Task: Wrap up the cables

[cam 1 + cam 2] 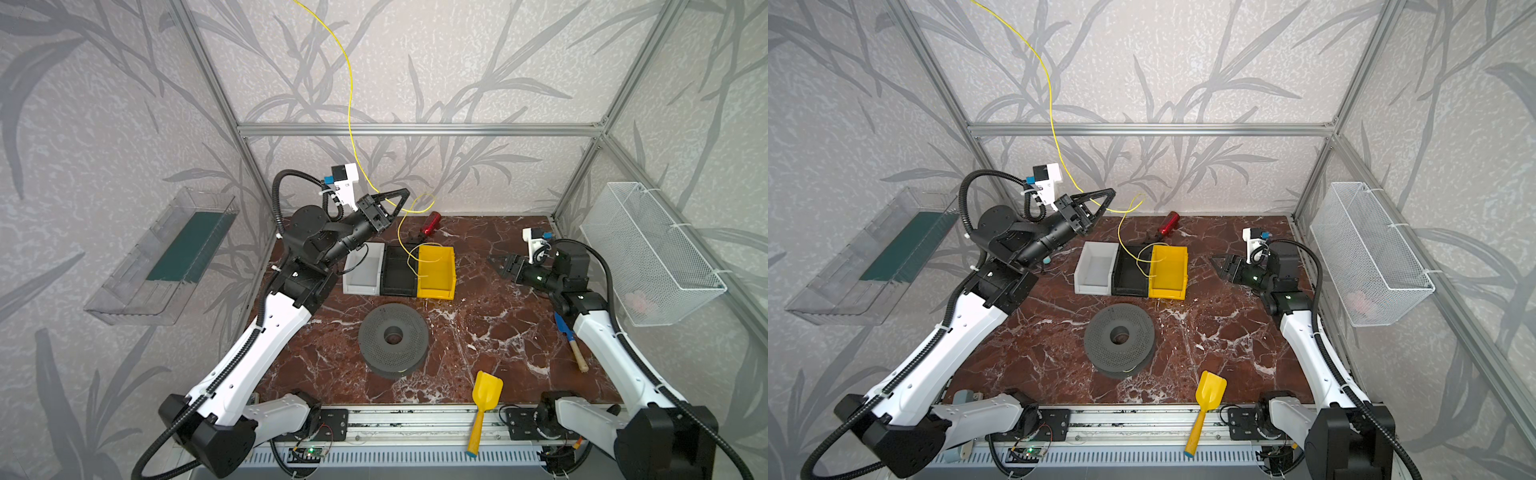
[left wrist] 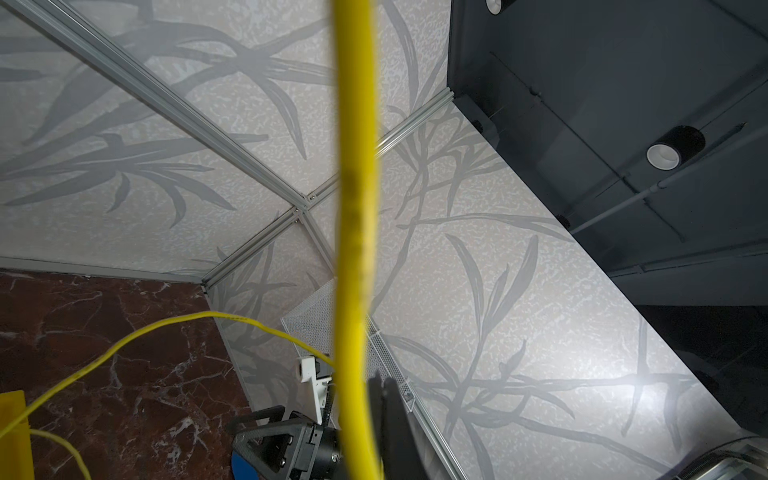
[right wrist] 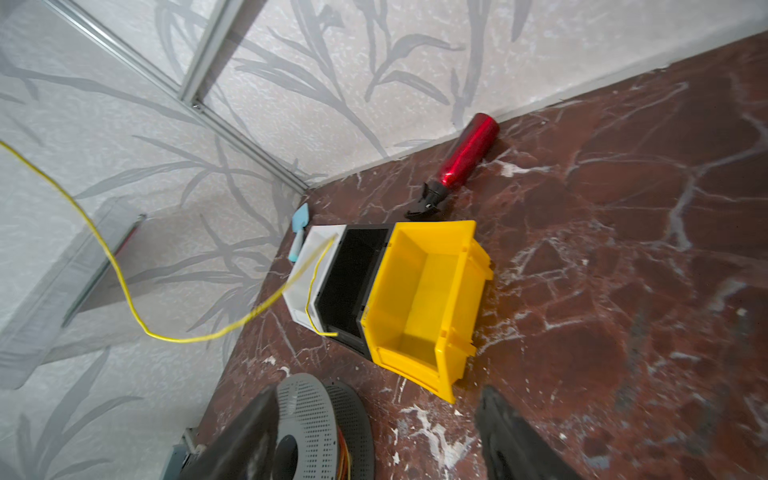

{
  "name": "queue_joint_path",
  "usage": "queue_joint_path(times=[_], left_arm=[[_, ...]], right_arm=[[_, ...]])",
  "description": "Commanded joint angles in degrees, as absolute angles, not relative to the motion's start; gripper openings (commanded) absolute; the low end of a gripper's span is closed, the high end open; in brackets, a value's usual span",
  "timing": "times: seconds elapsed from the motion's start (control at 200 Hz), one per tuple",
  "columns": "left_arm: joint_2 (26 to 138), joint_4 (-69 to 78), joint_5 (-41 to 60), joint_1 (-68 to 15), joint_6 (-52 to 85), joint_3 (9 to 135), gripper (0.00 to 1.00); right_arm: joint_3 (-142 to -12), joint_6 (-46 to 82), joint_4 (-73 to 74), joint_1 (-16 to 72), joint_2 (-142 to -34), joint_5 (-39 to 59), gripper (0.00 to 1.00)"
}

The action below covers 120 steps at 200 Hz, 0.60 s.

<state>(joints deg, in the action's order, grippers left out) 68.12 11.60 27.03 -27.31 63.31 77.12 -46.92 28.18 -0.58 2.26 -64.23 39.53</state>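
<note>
L arm (image 1: 270,328) stretched fwd & up, forearm angled high, wrist raised. L gripper (image 1: 402,195) points up-right twd the rear, jaws closed on the yellow cable (image 1: 350,104). R arm (image 1: 598,345) folded back on its own side, elbow bent, wrist held low. R gripper (image 1: 495,262) roughly level, points left twd centre, jaws wide apart, empty.

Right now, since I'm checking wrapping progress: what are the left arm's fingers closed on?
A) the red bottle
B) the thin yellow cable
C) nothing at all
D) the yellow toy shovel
B: in both top views the left gripper is shut on the yellow cable, which rises from it.
</note>
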Motion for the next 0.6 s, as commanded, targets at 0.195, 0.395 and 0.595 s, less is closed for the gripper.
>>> queue_joint_path(times=[0.195, 0.395, 0.595], left_arm=[[65.64, 7.96, 25.95, -27.12, 64.20, 80.22, 0.00], [65.90, 5.46, 26.56, -27.22, 64.60, 82.88, 0.00], [66.01, 4.53, 28.93, -27.16, 65.73, 85.66, 0.00]], right_arm=[[-40.92, 29.11, 15.07, 16.12, -69.61, 50.71, 0.77], [-40.88, 30.59, 21.87, 20.21, -74.74, 53.36, 0.79], [-45.21, 32.04, 29.37, 20.13, -82.30, 61.39, 0.82]])
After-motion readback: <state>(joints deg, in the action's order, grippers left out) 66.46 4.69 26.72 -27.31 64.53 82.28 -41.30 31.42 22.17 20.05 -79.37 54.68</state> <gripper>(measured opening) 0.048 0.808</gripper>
